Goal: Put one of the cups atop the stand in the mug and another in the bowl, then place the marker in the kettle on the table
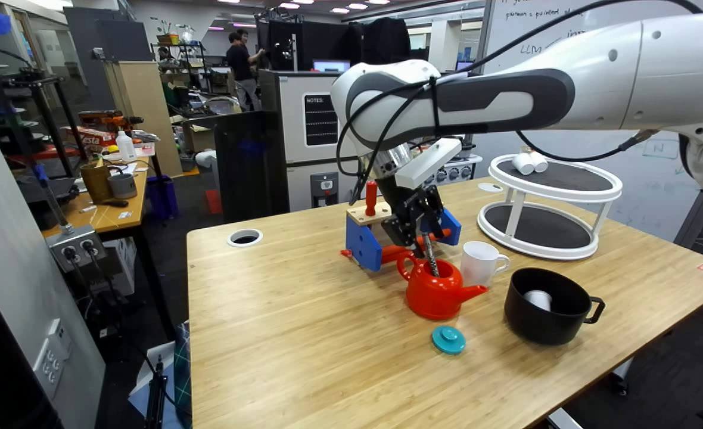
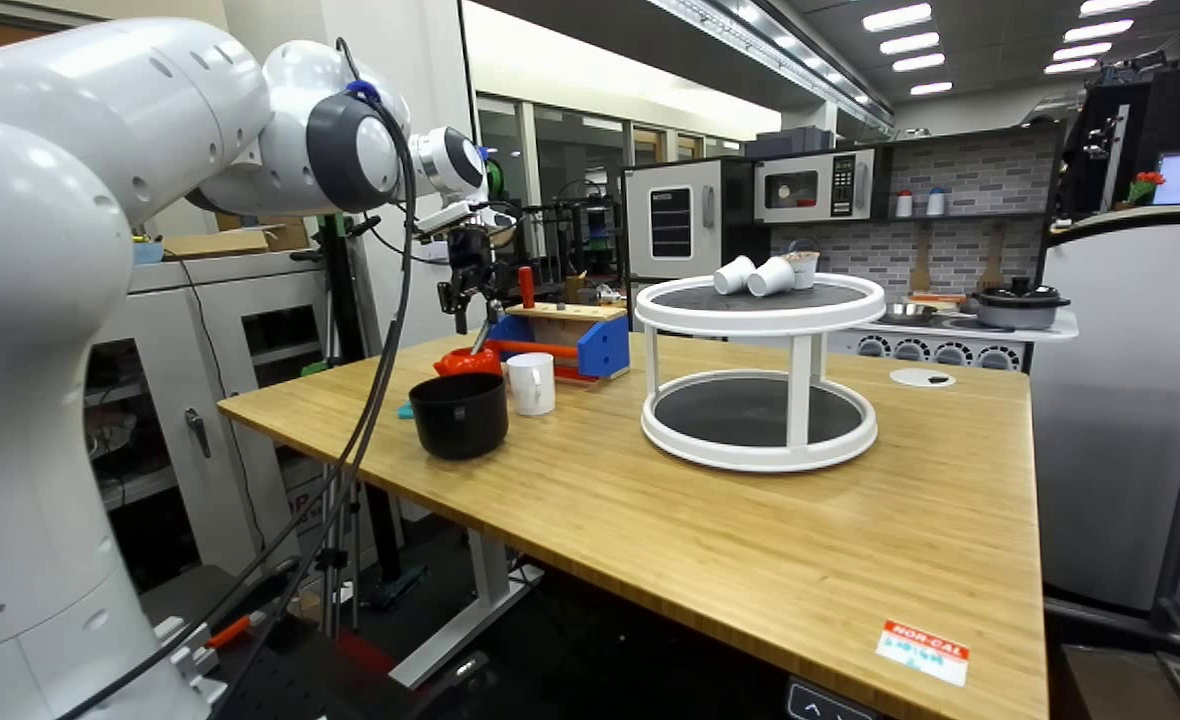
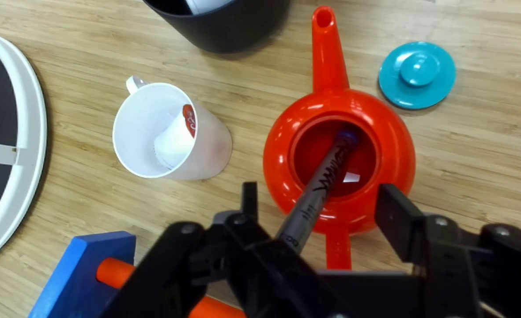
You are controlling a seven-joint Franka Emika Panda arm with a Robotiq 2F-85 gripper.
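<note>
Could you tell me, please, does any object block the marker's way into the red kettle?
Nothing visible does. The top of the kettle is uncovered, the teal lid lies beside it on the table, and the marker already slants through, its lower end inside.

So my arm (image 1: 673,65) extends in from the right edge in an exterior view, forearm (image 1: 542,95) roughly level, then there's a hard bend at the wrist (image 1: 381,77) and I've got the tool (image 3: 319,198) pointing down, kinda slanted. Wrist view shows me its fingers (image 3: 397,223) standing apart with a good wide gap between the two of them. In an exterior view I see my lower column (image 2: 20,430) at the left edge, links (image 2: 180,110) above stretched out to the right
</note>
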